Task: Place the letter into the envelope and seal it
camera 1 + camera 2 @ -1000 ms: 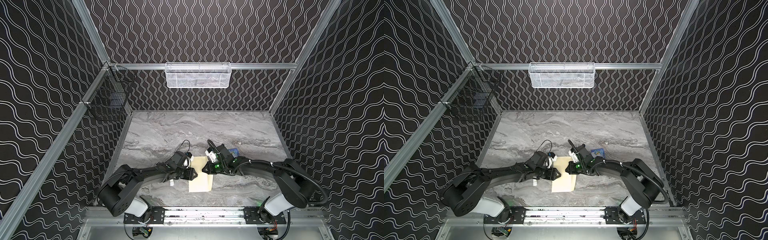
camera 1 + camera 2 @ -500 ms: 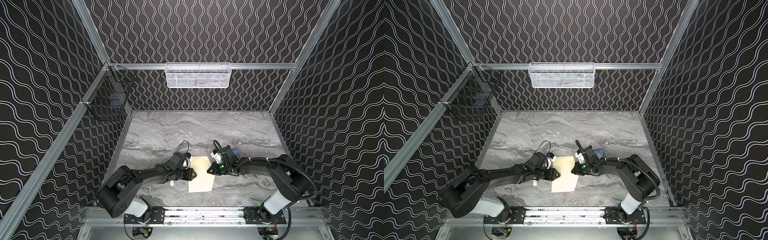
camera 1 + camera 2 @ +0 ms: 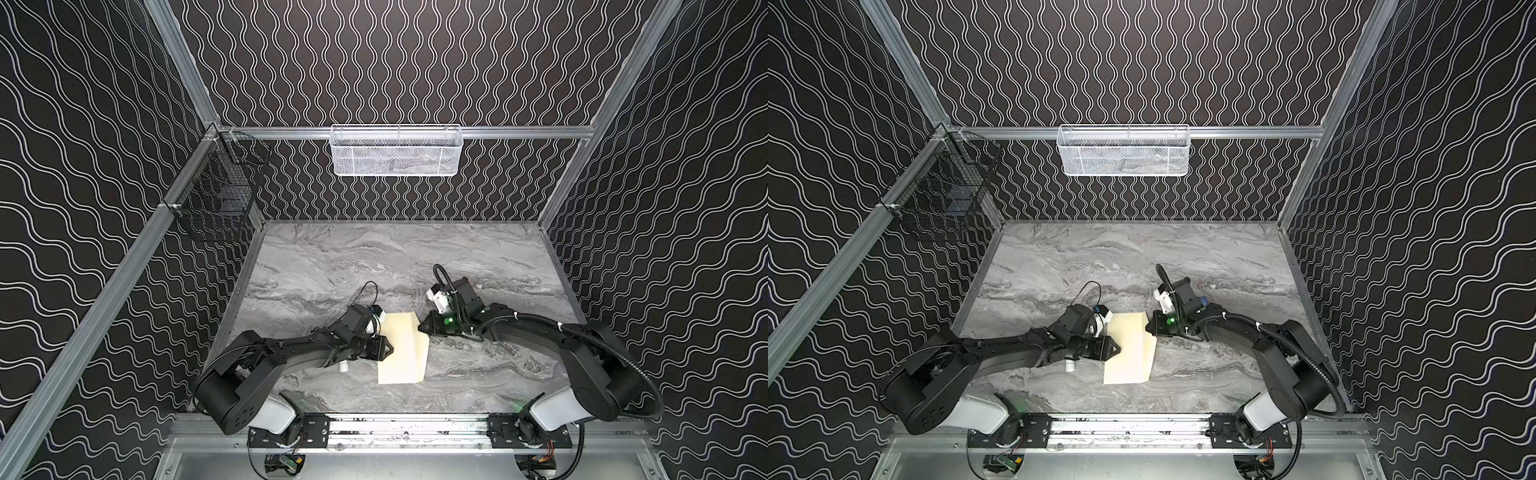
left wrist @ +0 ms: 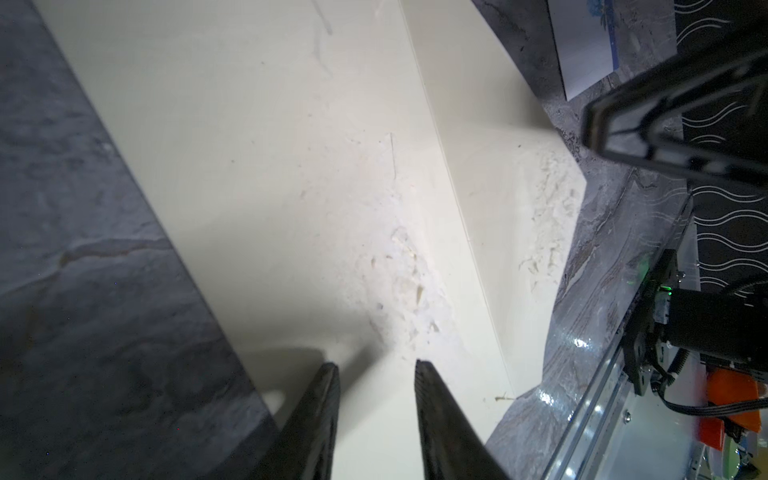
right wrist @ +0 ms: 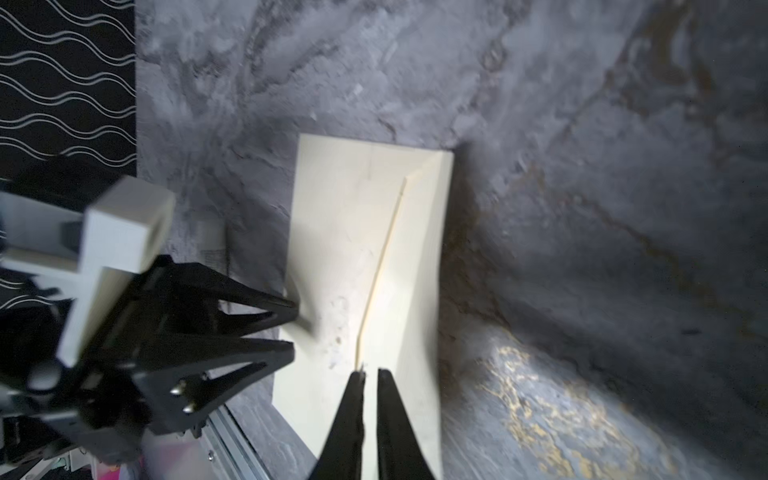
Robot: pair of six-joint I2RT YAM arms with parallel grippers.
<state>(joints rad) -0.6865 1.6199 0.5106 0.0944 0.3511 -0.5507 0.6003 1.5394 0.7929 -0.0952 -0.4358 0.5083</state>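
Observation:
The cream envelope (image 3: 403, 353) (image 3: 1128, 353) lies flat near the table's front in both top views, with its flap (image 5: 419, 257) raised along one long side. My left gripper (image 3: 388, 348) (image 4: 376, 363) rests on the opposite edge. It is open, with only cream paper showing between its fingers. My right gripper (image 3: 420, 327) (image 5: 370, 371) is shut, its tips at the flap's edge. Whether it pinches the flap I cannot tell. The letter (image 4: 590, 37) is a white sheet with a blue border lying beyond the envelope. In a top view only a blue bit of the letter (image 3: 1203, 299) shows behind the right wrist.
A small white cylinder (image 3: 344, 365) (image 3: 1070, 365) lies on the marble table (image 3: 374, 257) just under my left forearm. A white mesh basket (image 3: 396, 150) hangs on the back wall and a black wire basket (image 3: 216, 199) on the left wall. A metal rail (image 3: 395, 426) runs along the front.
My right gripper has drawn back to the right, from over the envelope to its flap edge. The left gripper has stayed in place and its jaws have narrowed slightly.

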